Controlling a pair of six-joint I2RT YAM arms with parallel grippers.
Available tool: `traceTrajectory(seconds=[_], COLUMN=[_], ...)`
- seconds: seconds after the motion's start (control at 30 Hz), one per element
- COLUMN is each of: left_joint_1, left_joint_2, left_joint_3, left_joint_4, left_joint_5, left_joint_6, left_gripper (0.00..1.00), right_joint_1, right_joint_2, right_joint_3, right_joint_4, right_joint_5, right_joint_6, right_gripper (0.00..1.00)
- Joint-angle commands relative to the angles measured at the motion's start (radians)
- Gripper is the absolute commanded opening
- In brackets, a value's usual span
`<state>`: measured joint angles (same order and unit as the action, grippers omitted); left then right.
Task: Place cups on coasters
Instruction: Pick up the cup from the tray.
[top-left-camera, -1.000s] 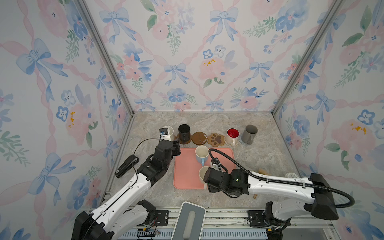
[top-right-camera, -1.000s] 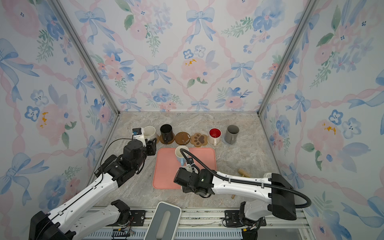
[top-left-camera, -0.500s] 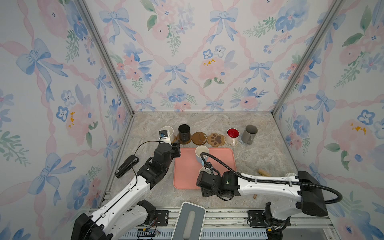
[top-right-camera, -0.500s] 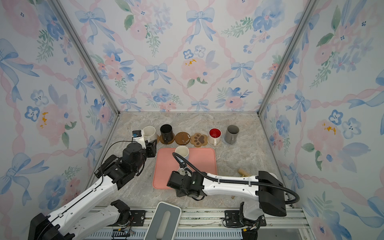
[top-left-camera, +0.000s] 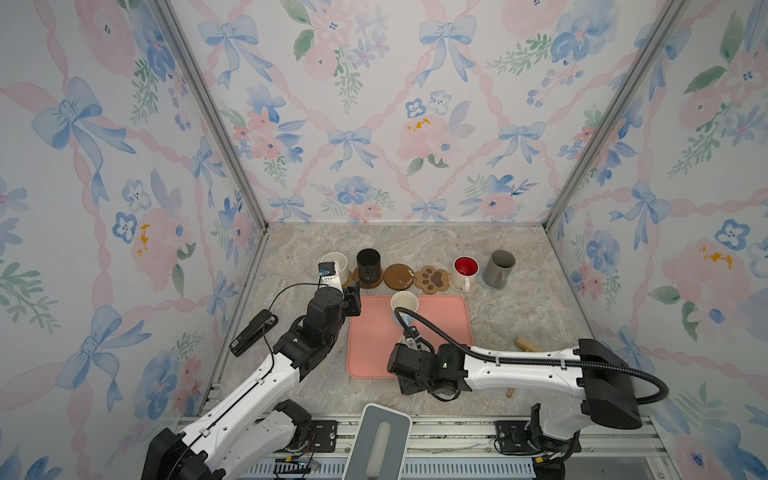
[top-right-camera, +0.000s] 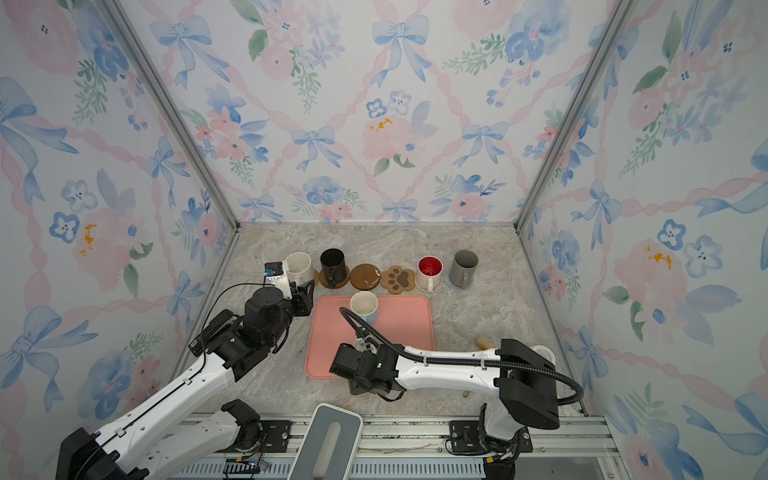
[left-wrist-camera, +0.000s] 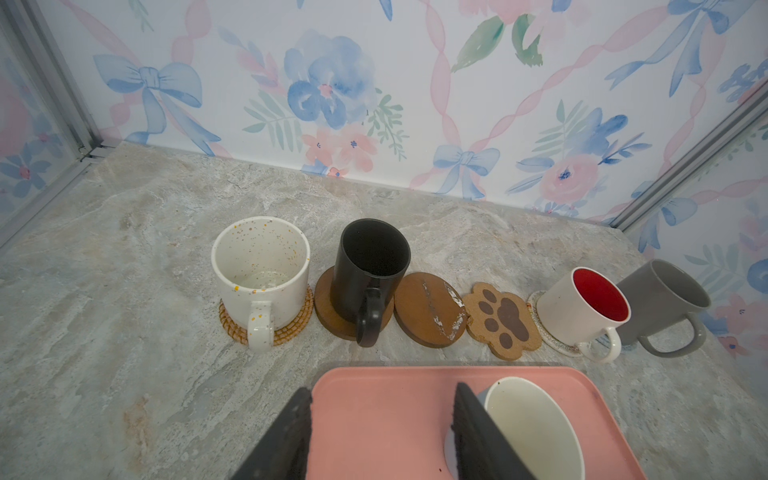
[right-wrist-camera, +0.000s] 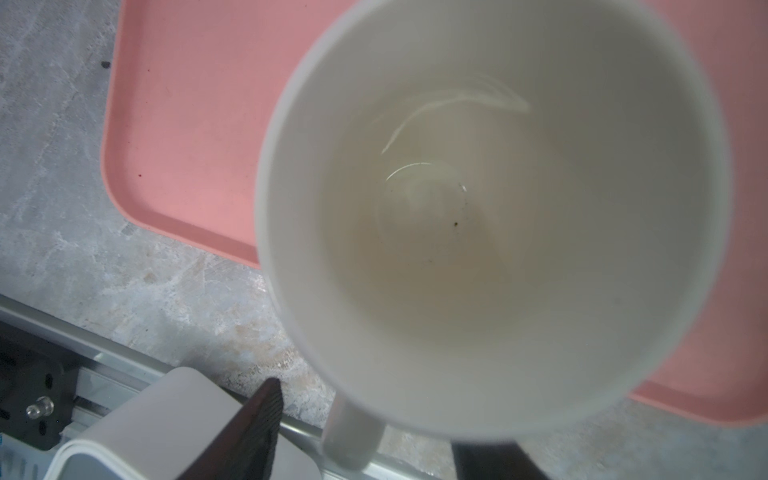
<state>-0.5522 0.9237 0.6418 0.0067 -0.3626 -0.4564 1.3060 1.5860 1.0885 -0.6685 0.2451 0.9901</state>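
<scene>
While the left gripper has barely shifted over the last second, its fingers parted with only the pink tray between them and one finger just beside the light-blue mug, the right arm has swung in toward the tray's near edge and brought the right gripper over the cream mug. A second ago that mug showed beside the gripper in the top left view; now the wrist hides it there. The right wrist view looks straight down into it, at the tray's front edge, with its handle pointing toward the rail. The right fingers stand either side of the handle with gaps showing, so they look open around it, not yet clamped. The mug has not left the tray. The approach looks nearly finished, and closing on the handle is probably next. Four mugs already sit on coasters in the back row, leaving the plain brown coaster and the paw-print coaster, between the black mug and the red-lined mug, for the two mugs on the tray.
</scene>
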Motion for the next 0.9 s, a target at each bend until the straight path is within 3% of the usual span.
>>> traceTrajectory(seconds=[0.0,0.87], left_joint_1=[-0.005,-0.005], left_joint_2=[-0.007,0.051], left_joint_3=[-0.012,-0.006], left_joint_4=[0.027,0.062], left_joint_5=[0.018,0.04], left_joint_6=[-0.011,-0.007], left_gripper=[0.51,0.52], right_joint_1=[-0.021,-0.116], right_joint_2=[0.015,-0.003], right_joint_3=[0.015,-0.071], right_joint_4=[-0.006,-0.007], right_joint_5=[-0.001,0.006], right_joint_6=[0.021,0.01], right_gripper=[0.63,0.51])
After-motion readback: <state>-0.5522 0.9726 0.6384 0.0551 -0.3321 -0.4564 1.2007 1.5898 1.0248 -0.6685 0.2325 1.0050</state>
